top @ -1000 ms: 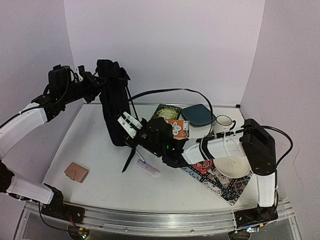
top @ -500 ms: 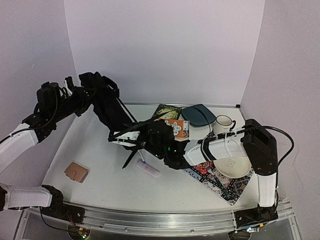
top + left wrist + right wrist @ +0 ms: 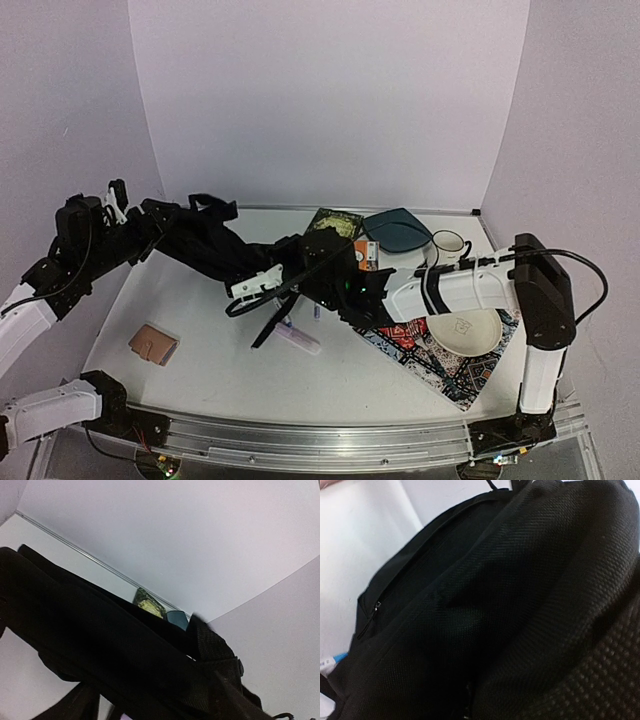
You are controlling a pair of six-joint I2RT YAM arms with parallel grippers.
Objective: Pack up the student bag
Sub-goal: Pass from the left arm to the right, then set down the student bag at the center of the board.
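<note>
The student bag (image 3: 205,250) is stretched out long and slack between the two arms, sagging low over the white table (image 3: 200,385). At the bag's far-left end sits the left gripper (image 3: 133,205). From overhead its fingers look spread apart with the fabric lying right at them, but whether they touch it I cannot tell. Its own wrist camera is no help, showing black cloth running across the picture.

Over at the bag's other end, the right gripper (image 3: 258,284) has its white fingers pressed together on a fold of the bag, pinching it. Black straps (image 3: 268,325) dangle from that end toward the table. The right wrist camera is filled with woven black fabric, with a zip pull (image 3: 376,607) showing at its left side.

Around the bag, a small tan wallet (image 3: 153,343) lies well apart from it on the near side, below its left end. A pale lilac pen-like thing (image 3: 298,338) lies just beneath the hanging straps. Beyond the bag's right end come a green patterned book (image 3: 335,222), an orange card (image 3: 362,257), a flat teal pouch (image 3: 398,230) and a white mug (image 3: 448,247). Farther off on that side, a white bowl (image 3: 463,330) sits on a patterned cloth (image 3: 440,368).
</note>
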